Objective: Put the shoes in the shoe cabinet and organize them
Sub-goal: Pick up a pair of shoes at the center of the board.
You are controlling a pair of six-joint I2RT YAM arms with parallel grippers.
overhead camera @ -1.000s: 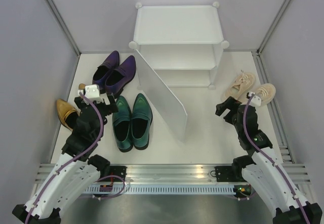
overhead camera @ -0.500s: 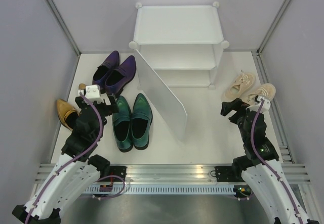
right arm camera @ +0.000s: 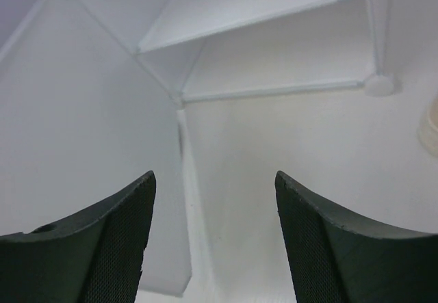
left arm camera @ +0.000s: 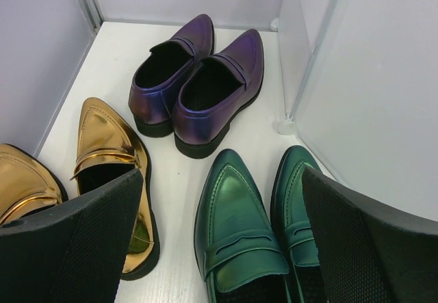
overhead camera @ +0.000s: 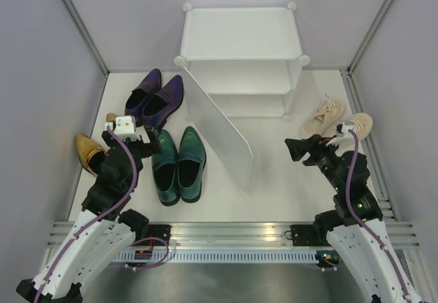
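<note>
The white shoe cabinet (overhead camera: 239, 43) stands at the back, its frosted door panel (overhead camera: 220, 130) swung out toward me. Dark purple shoes (overhead camera: 156, 98), green loafers (overhead camera: 178, 165) and two gold loafers (overhead camera: 87, 152) lie on the left. The beige sneakers (overhead camera: 337, 116) lie on the right. My left gripper (left arm camera: 222, 174) hangs open over the left green loafer (left arm camera: 239, 221), with a gold loafer (left arm camera: 109, 152) beside its left finger. My right gripper (right arm camera: 214, 176) is open and holds nothing. It faces the door panel's (right arm camera: 82, 139) free edge and the cabinet's lower tier (right arm camera: 287, 50).
Grey walls close in the white floor (overhead camera: 274, 180) on both sides. A metal rail (overhead camera: 233, 231) runs along the near edge. One sneaker's edge (right arm camera: 431, 128) shows at the far right of the right wrist view.
My right arm has swung left, away from the sneakers and toward the door panel, and its jaws have narrowed a little. The left arm has stayed still.
</note>
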